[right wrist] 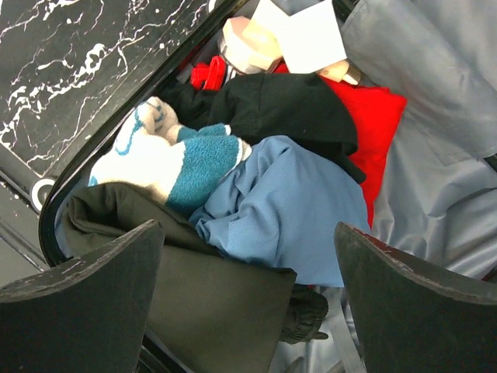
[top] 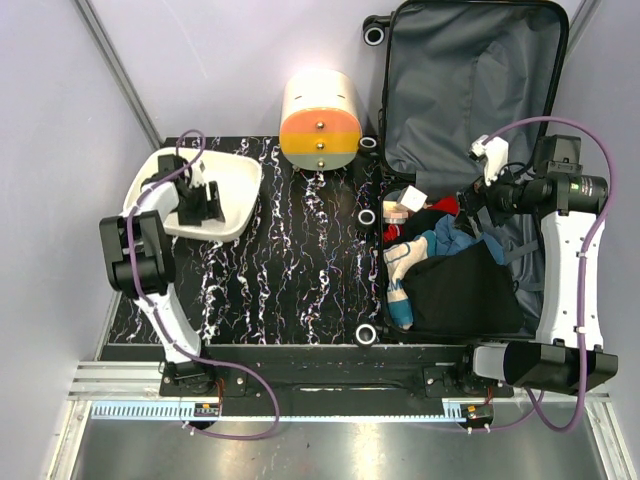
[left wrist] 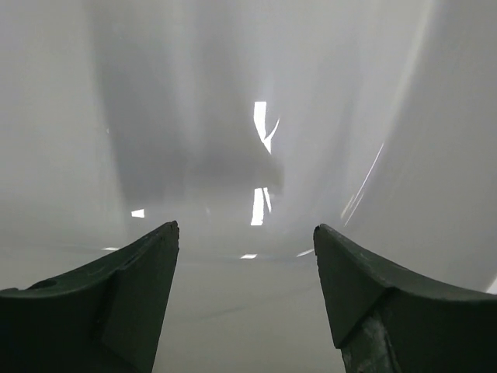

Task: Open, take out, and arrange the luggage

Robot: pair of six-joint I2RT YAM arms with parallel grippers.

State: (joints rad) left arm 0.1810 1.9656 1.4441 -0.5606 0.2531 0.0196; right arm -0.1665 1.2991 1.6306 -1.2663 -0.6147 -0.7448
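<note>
While the luggage (top: 470,80) lies open along the right edge of the table (top: 290,270), with its grey-lined lid raised at the far right corner, I read the right gripper (right wrist: 248,227) as released. Its fingers are spread wide above a blue garment (right wrist: 287,210), a black garment (right wrist: 272,109) and a red garment (right wrist: 380,116) packed in the lower shell.

The left gripper (left wrist: 245,229) hangs inside the white tray (top: 235,175) at the far left corner, also released, gripping nothing.

A cream-and-orange cylindrical box (top: 320,120) stands at the far edge, between tray and luggage.
</note>
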